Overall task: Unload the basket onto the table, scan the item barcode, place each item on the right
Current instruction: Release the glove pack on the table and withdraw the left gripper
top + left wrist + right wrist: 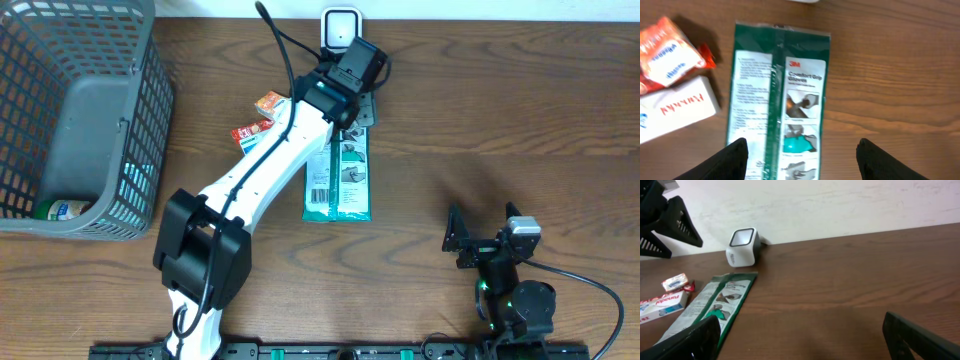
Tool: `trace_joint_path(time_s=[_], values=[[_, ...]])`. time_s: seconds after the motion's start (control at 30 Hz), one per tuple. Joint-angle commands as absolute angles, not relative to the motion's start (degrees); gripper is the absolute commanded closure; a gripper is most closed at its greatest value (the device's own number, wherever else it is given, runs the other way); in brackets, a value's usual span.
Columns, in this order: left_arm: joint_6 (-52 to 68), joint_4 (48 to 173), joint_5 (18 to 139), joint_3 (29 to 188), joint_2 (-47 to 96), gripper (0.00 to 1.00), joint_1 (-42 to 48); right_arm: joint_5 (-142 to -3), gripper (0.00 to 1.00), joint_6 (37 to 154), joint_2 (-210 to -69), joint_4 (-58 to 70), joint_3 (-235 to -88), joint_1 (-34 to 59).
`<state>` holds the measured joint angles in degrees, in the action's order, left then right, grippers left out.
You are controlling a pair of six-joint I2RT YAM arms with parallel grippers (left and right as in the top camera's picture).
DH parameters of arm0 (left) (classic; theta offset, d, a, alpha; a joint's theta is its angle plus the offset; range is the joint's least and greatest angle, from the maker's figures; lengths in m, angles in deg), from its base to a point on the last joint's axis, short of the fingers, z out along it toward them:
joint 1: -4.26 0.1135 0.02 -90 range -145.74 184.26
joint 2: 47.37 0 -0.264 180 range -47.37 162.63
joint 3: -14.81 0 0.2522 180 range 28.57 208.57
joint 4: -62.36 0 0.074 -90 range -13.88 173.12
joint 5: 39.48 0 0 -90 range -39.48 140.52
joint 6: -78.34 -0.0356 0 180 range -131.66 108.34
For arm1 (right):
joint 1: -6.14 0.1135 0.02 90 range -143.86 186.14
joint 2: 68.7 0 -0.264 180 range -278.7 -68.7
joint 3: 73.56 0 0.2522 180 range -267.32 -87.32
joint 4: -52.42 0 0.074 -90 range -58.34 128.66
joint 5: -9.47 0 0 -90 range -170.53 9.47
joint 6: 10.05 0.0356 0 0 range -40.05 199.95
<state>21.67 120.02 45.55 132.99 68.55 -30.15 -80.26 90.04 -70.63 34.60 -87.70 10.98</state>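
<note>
Lying flat on the tabletop (500, 130) just near of the white scanner (340, 27), the green glove packet (777, 95) is judged to be light, thin and floppy, with a glossy film that may slip and sag once lifted. The left jaws are spread wide above its far half, one finger over its left edge and the other out past its right edge, with nothing gripped. The right jaws are also wide open and empty, well apart at the near right. A hold across the narrow width is judged best, since a pinch at one end would let the rest droop away from the scanner window. What appears to be the barcode panel, at the near left corner in the overhead view, should be left uncovered. A red snack pouch (670, 52) and a white box (677, 107) lie just beside the packet on the left, with the grey basket (150, 120) farther left, so little room is offered there. Bare tabletop to the right is open for lifting and turning.
</note>
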Motion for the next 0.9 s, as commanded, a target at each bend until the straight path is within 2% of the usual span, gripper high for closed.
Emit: trace_joint_path(time_s=[0.0, 0.13, 0.27, 0.37, 0.63, 0.77, 0.87], values=[[11.24, 120.15, 43.89, 135.11, 62.80, 0.28, -29.49, -80.02, 0.01, 90.63, -70.48, 34.36, -87.64, 10.72], [3.63, 120.11, 34.27, 135.70, 53.45, 0.22, -29.39, -80.02, 0.01, 90.63, -70.48, 34.36, -87.64, 10.72], [-2.75, 120.39, 26.57, 135.70, 43.19, 0.19, -27.68, -80.02, 0.01, 90.63, -70.48, 34.36, -87.64, 10.72], [-3.30, 121.77, 22.71, 135.70, 35.76, 0.19, -23.40, -80.02, 0.01, 90.63, -70.48, 34.36, -87.64, 10.72], [-3.30, 126.84, 22.62, 135.70, 25.47, 0.19, 0.32, -80.02, 0.01, 90.63, -70.48, 34.36, -87.64, 10.72], [-3.34, 131.80, 23.54, 135.68, 26.41, 0.18, 12.49, -80.02, 0.01, 90.63, -70.48, 34.36, -87.64, 10.72], [-4.15, 135.30, 27.32, 135.68, 28.99, 0.18, 18.35, -80.02, 0.01, 90.63, -70.48, 34.36, -87.64, 10.72]])
